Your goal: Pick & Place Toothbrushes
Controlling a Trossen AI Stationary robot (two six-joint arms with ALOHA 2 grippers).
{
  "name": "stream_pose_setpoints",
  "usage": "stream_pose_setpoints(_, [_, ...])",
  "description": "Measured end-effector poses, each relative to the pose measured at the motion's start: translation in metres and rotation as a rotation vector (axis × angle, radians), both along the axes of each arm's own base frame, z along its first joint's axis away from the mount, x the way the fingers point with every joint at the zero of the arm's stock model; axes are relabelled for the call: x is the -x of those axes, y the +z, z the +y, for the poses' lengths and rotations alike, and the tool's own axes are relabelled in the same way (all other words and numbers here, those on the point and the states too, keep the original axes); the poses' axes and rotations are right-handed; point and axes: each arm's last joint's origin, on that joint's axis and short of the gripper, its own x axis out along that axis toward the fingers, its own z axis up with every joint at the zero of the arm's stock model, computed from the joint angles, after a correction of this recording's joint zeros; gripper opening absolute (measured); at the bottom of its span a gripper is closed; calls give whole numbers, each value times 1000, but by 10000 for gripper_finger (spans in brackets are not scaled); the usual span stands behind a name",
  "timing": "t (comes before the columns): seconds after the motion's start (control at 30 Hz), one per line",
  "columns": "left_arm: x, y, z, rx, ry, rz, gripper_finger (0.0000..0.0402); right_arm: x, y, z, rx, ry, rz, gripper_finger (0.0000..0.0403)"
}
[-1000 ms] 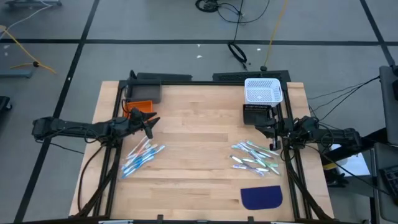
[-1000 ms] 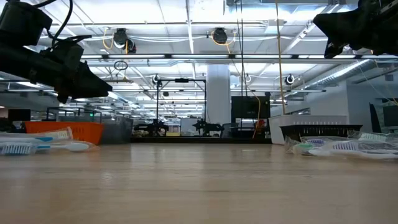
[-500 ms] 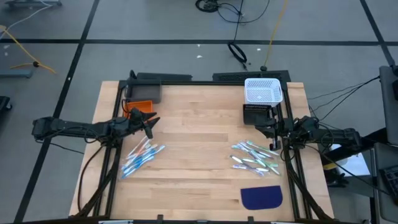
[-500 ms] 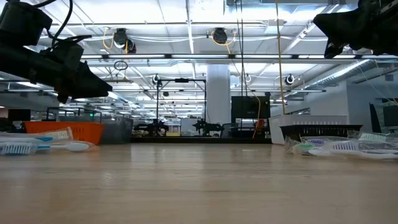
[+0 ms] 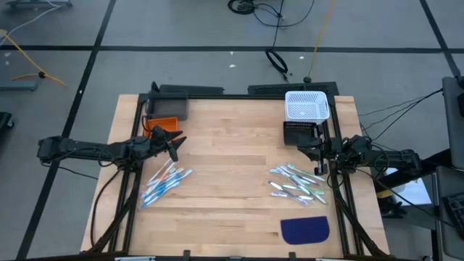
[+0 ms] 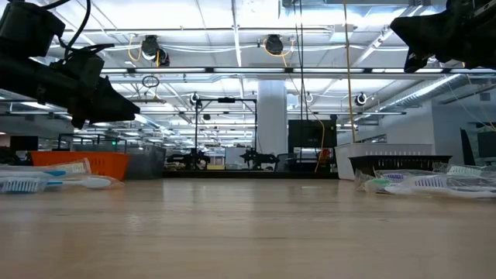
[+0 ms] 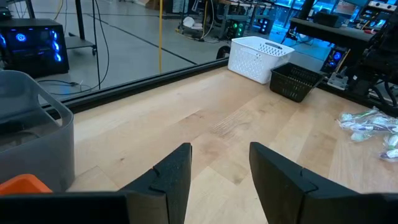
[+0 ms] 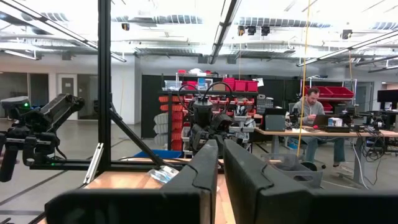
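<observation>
toothbrushes | low view: 2 piles cut by edges | count unclear

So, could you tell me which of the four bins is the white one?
The white bin stands at the table's far right corner, directly behind the black bin; the orange and grey bins sit far left.

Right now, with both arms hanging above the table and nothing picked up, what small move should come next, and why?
Probably lower the right gripper onto the right pile of toothbrushes just in front of it. Its fingers have nothing between them, and every brush lies loose on the table. The right gripper is shut, so it would have to open first.
</observation>
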Motion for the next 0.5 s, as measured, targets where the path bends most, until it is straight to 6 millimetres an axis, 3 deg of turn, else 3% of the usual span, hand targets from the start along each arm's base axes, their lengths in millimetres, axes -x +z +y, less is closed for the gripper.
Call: stream_pose_setpoints(0.5, [-1, 3, 0, -2, 0, -33, 161, 9, 19, 0, -35, 17, -215, 20])
